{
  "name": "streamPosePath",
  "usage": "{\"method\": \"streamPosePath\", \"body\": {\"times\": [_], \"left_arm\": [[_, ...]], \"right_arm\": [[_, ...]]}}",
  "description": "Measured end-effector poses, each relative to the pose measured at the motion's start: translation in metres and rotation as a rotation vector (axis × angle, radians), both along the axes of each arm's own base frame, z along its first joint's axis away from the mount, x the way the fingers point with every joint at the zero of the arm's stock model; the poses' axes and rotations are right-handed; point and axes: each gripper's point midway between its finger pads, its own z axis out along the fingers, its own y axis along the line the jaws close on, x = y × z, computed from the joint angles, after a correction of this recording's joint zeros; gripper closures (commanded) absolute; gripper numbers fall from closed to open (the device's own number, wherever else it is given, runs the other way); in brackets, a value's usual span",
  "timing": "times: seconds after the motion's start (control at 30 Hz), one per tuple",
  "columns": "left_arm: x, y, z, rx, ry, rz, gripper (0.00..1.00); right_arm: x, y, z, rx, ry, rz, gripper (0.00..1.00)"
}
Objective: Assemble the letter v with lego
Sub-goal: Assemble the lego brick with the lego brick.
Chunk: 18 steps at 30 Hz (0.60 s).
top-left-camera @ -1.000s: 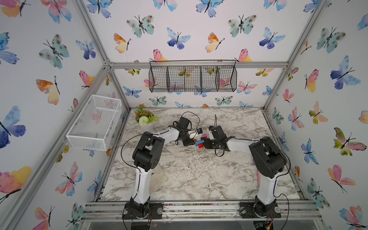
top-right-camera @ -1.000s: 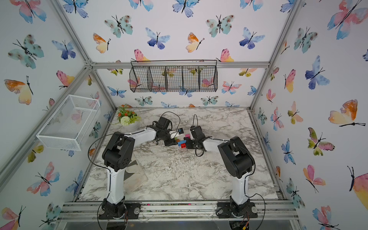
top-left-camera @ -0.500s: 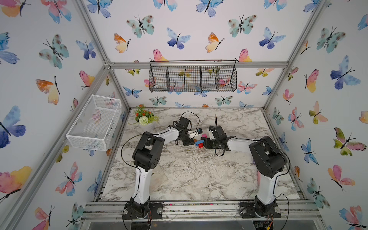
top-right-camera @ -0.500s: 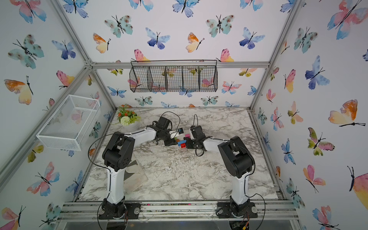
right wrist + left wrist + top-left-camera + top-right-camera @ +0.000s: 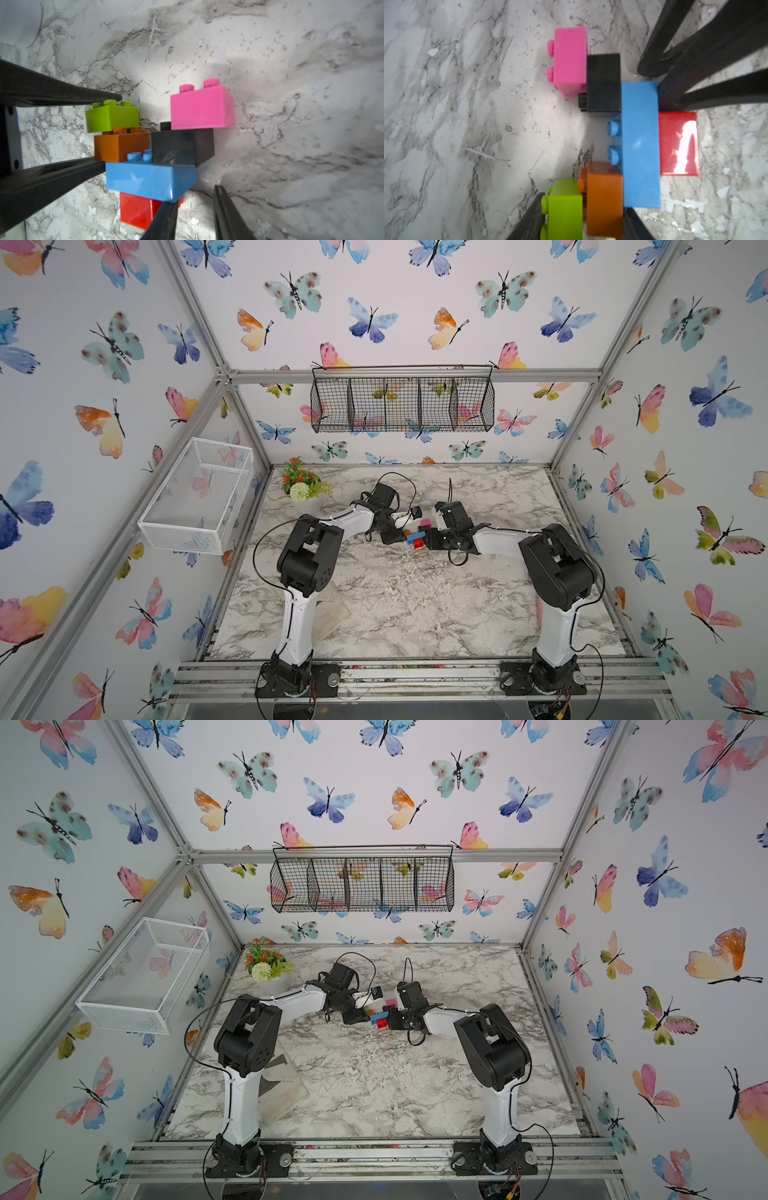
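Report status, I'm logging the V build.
Left gripper clamped across green brick and orange brick; green not fully seated. Right gripper shut, empty, against blue bar. No obstruction seen.

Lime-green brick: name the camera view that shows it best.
The right wrist view: the lime-green brick shows whole there, studs up, on the orange brick. The left wrist view cuts it off at the frame edge. In both top views it is hidden or too small to tell.

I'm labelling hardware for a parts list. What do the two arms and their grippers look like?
Both arms match: white link shells, bulky black joint housings and black bases bolted to an aluminium rail. Thin black cables loop along the left arm and right arm. The left gripper and right gripper carry slim, tapered black fingers. No markings are legible.
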Motion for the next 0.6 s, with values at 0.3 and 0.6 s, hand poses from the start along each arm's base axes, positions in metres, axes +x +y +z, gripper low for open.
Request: {"method": "streamPosePath", "body": {"times": [0.3, 0.6], "left_arm": [[0.0, 0.0001, 0.0001, 0.005, 0.007, 0.0, 0.7], [0.0011, 0.0, -0.0003, 0.01, 0.015, 0.002, 0.5]], "right_arm": [[0.0, 0.0001, 0.0001, 0.0, 0.0, 0.0, 0.67], [0.0, 0.0001, -0.0001, 0.0, 0.0, 0.0, 0.66]]}}
